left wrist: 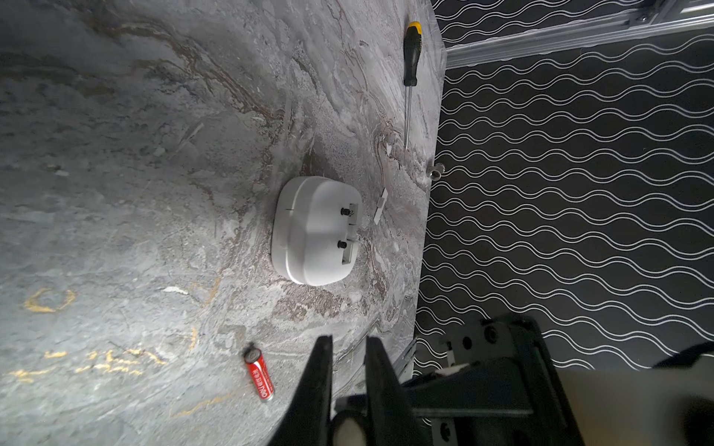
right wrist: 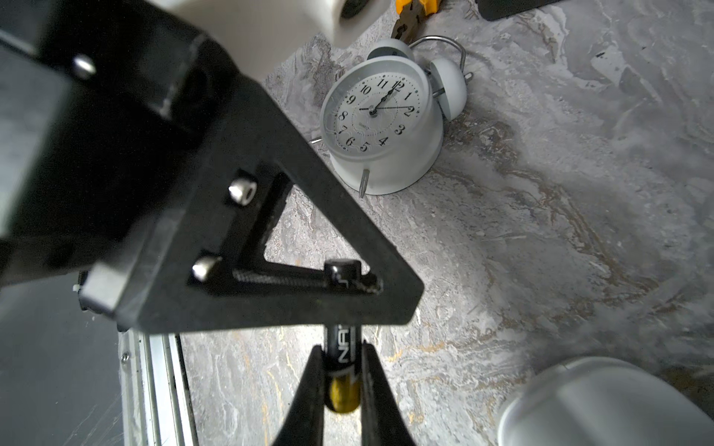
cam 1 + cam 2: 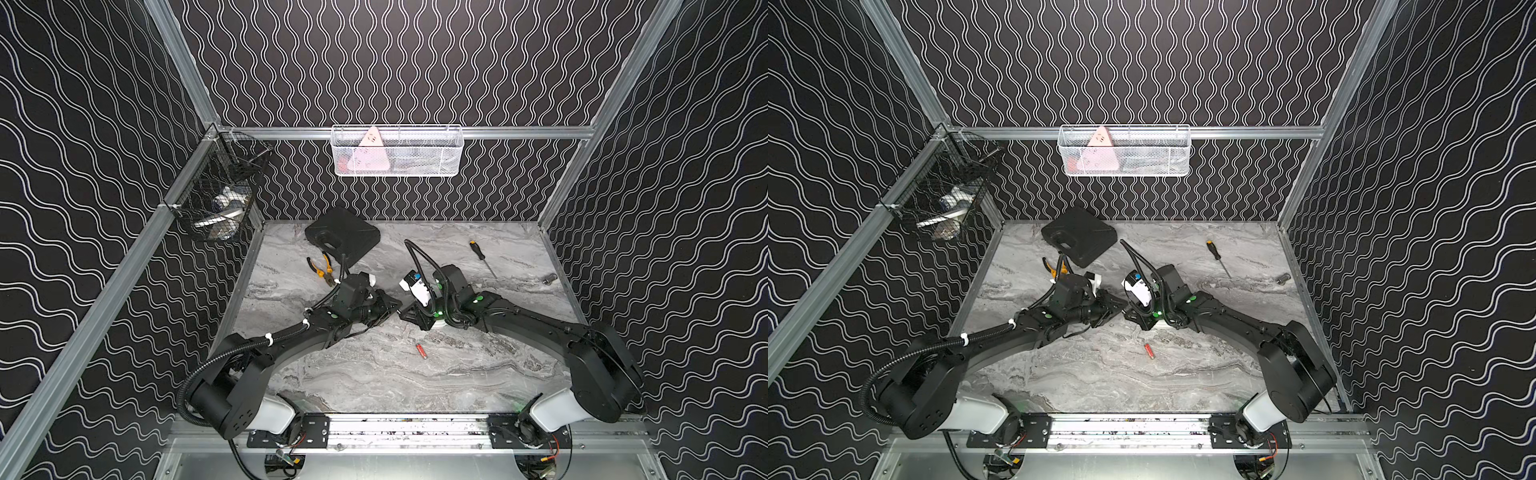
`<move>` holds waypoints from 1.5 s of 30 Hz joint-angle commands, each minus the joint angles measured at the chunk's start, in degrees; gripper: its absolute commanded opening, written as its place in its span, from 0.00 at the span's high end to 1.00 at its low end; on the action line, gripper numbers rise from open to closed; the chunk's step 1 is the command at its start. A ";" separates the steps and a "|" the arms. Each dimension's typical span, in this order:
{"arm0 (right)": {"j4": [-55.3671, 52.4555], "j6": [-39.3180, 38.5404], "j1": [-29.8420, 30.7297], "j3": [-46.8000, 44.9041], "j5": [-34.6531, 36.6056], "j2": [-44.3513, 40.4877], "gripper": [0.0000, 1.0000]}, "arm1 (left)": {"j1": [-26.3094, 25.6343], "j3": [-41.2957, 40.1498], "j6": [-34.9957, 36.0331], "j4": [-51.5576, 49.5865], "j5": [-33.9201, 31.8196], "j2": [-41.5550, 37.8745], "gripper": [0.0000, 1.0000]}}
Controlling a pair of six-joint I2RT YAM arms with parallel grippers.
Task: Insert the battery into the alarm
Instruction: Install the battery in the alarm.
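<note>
- The black-and-gold cylindrical battery (image 2: 340,386) is hanging clear of the grey marbled surface (image 1: 154,193). The right gripper (image 2: 342,349) is pinching it across its body, jaws pressing on both sides, so the pick-up is looking done to me.
- The left gripper (image 1: 349,340) is meeting it tip to tip over the middle of the surface. Its fingers are standing close together with a narrow gap, and I am not able to tell whether they are biting on the battery or only flanking it. It is looking like a hand-over or a regrip.
- The white rounded plastic alarm case (image 1: 315,231) is lying face down under the right arm's wrist, with two black knobs pointing up. A recess at one edge is standing open and seems empty. A small white strip (image 1: 380,204), probably its cover, is lying just beside it. The insertion itself is all left to do.
- A white twin-bell alarm clock (image 2: 380,119) is standing apart, near the left arm. I am only guessing that the open case is the one meant.
- A red cylindrical battery (image 1: 259,376) is lying loose on the surface near the case.
- In both top views the arms are covering most of the case and the clock. The held battery's far end is disappearing behind the left gripper's black frame, and its polarity marks and the recess contacts are too small to read.
</note>
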 commanded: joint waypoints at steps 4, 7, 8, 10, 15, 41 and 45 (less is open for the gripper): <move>4.83 2.60 -1.12 -0.09 0.20 -1.68 0.76 | 0.15 -1.82 -7.37 8.40 1.94 -0.36 1.00; 10.04 7.80 -2.90 -2.23 0.00 -4.36 0.60 | 0.54 -3.85 -13.61 14.75 1.53 -0.28 1.00; 13.44 10.93 -3.57 -3.58 1.35 -5.63 0.54 | 0.67 -4.89 -16.06 17.99 0.79 -0.02 1.00; 20.90 18.84 -5.00 -6.39 3.57 -7.76 0.46 | 0.80 -6.75 -21.80 25.25 -1.32 0.60 1.00; 42.38 40.17 -6.39 -13.48 9.42 -9.59 0.34 | 0.51 -8.99 -31.80 35.99 -11.59 1.07 1.00; 67.34 52.53 -1.20 -14.09 27.01 -0.53 0.61 | -9.60 -0.37 -41.30 47.67 -37.67 9.26 1.00; 67.17 52.95 -1.01 -13.58 26.64 0.14 0.72 | -9.74 0.10 -40.81 48.26 -37.18 9.52 1.00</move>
